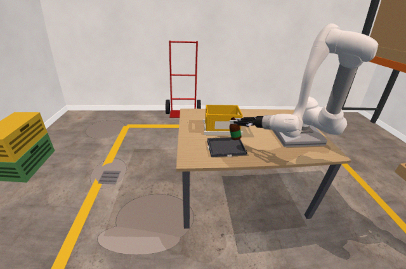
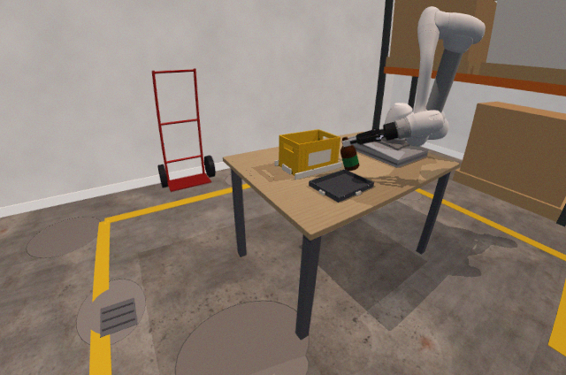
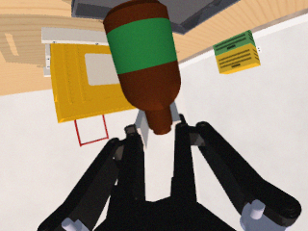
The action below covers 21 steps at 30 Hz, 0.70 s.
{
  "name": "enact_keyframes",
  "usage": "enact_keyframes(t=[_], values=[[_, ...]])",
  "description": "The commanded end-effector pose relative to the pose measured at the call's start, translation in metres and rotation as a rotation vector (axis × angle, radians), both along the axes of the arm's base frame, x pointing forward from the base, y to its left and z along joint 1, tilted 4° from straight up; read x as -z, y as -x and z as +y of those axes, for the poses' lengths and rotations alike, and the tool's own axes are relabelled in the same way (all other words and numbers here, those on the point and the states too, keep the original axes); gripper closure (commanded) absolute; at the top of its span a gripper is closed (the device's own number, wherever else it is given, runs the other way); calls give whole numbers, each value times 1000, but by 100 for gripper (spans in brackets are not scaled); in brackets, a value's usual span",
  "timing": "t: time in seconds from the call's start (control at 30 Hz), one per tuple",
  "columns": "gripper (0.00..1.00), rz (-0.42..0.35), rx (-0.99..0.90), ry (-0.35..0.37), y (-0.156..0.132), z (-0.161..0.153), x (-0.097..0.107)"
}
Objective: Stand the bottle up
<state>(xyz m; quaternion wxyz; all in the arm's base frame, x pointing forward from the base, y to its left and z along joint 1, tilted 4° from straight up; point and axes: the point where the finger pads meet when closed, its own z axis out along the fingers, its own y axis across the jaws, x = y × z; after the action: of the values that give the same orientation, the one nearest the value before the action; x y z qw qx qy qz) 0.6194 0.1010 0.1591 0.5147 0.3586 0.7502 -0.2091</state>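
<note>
The brown bottle with a green label hangs in the air, neck up and base down, leaning a little. My gripper is shut on its neck, with the fingers reaching in nearly level from the right in the top and exterior views. The black tray lies on the table in front of the crate. The bottle's base is raised near the tray's back right part; whether it is over the tray is hard to tell. The yellow crate stands upright behind the tray.
White low strips run along the crate's foot. Small light blocks sit at the tray's edges. The arm's grey base plate is at the right of the table.
</note>
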Motion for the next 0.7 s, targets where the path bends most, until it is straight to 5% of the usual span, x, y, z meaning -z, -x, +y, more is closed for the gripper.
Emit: enact_keyframes(t=[0.0, 0.67], values=[[90, 2, -3, 0, -3, -1, 1], [90, 2, -3, 0, -3, -1, 3]])
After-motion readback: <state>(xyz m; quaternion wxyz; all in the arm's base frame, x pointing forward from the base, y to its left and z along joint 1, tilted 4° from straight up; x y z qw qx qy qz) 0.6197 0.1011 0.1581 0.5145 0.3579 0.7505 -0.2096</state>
